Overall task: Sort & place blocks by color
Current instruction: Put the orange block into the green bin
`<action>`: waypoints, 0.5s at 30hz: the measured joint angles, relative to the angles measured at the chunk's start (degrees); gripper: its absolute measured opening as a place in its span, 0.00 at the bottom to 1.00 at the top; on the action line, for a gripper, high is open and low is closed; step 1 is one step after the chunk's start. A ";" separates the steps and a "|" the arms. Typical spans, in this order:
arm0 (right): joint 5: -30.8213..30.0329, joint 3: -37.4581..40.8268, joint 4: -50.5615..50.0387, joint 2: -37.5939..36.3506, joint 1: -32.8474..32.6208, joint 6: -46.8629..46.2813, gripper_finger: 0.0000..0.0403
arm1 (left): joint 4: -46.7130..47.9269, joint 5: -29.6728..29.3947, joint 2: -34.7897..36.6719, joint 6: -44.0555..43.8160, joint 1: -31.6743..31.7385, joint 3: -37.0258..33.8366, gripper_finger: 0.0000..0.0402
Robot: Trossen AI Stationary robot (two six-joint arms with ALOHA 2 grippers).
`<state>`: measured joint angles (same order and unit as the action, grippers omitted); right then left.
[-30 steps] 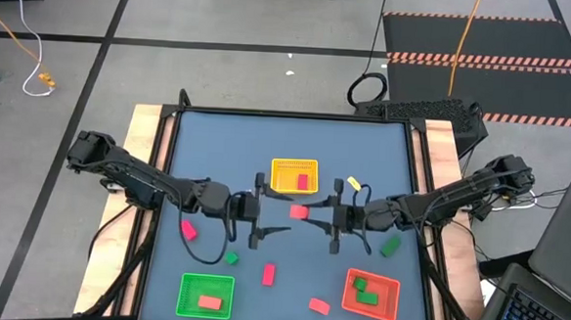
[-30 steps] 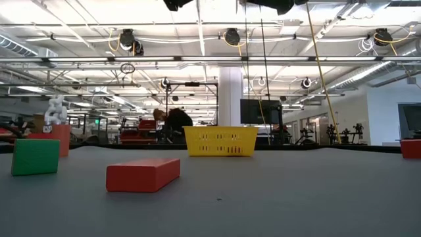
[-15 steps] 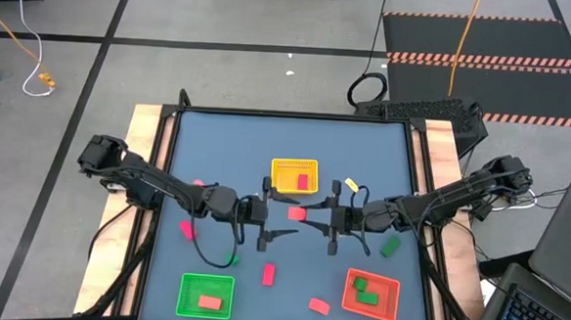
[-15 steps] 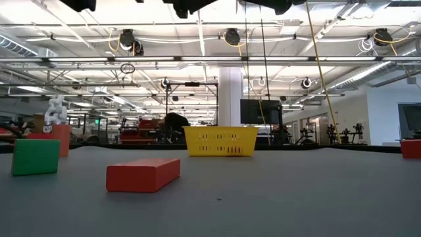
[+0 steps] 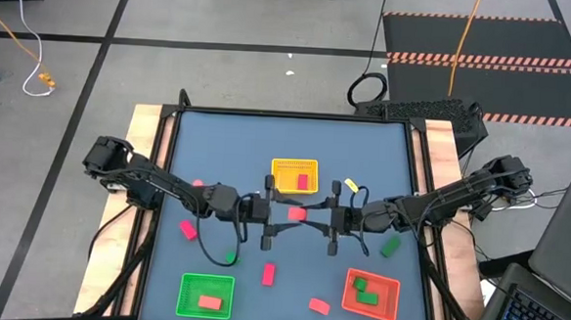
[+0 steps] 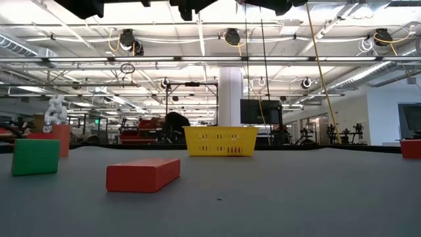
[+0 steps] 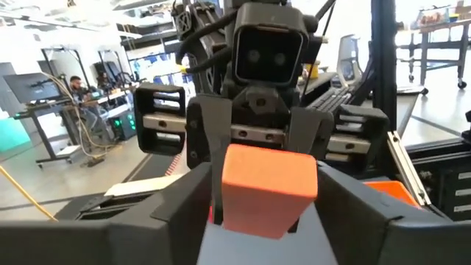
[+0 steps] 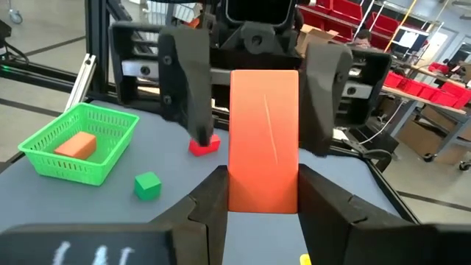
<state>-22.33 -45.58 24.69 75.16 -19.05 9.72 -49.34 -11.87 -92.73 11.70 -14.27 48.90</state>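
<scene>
I'm seeing both arms meeting mid-table just in front of the yellow basket [image 5: 294, 176]. The right gripper [image 5: 323, 221] is holding the salmon bar [image 5: 297, 213] between its fingers [image 8: 210, 193], clamped on the near end. The left gripper [image 5: 278, 221] is facing it with fingers [image 8: 185, 81] spread wide on either side of the bar's far end, not touching it as far as I can tell. In the left wrist view the same bar [image 7: 266, 188] is sitting between that arm's own fingers with the right gripper's body behind it. Loose blocks are lying on the table [image 5: 218, 137]: a pink-red block [image 5: 190, 230] and a small green cube [image 5: 229, 259] on the left, another pink-red block [image 5: 269, 273] and a salmon one [image 5: 319, 305] toward the front, a green block [image 5: 390, 246] on the right. The green basket [image 5: 206, 296] is holding a salmon block, the red basket [image 5: 371, 294] two green ones, the yellow basket a pink-red one.
</scene>
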 joint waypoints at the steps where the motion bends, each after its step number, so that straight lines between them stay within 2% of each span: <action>1: -0.02 0.00 0.02 0.00 0.00 0.00 0.30 | -0.18 -0.01 0.02 0.00 -0.01 0.00 0.53; 6: 0.04 0.09 0.12 0.00 -0.02 -0.35 0.30 | 0.10 -0.03 0.09 0.97 -0.01 0.00 0.33; 15: -0.13 0.09 -0.68 -0.04 -0.01 -1.53 0.51 | 2.94 -1.01 0.73 1.30 -0.01 -0.02 0.32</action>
<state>-22.46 -45.50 24.01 75.11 -19.06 8.19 -46.40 -12.88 -92.00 13.01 -14.28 48.88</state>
